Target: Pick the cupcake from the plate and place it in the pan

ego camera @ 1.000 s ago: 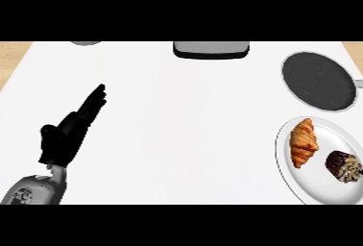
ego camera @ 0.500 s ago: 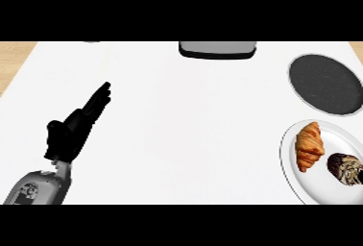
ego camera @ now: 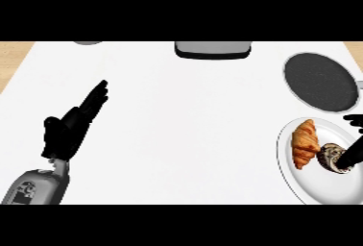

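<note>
A dark chocolate cupcake (ego camera: 327,154) sits on the white plate (ego camera: 319,187) at the right, beside a croissant (ego camera: 305,143). The round dark pan (ego camera: 320,81) lies just beyond the plate, at the far right. My right hand (ego camera: 352,154) comes in from the right edge over the plate. The thumb reaches the cupcake's right side and the fingers are spread apart above it; most of the hand is cut off by the edge. My left hand (ego camera: 67,132) rests open at the left of the counter, fingers straight and pointing away.
A grey rounded object (ego camera: 212,49) stands at the counter's far edge in the middle. A small grey thing (ego camera: 88,43) shows at the far left. Wooden floor shows past the counter's left and right corners.
My right hand has entered from the right edge and reached the cupcake on the plate. The left hand has hardly moved.
</note>
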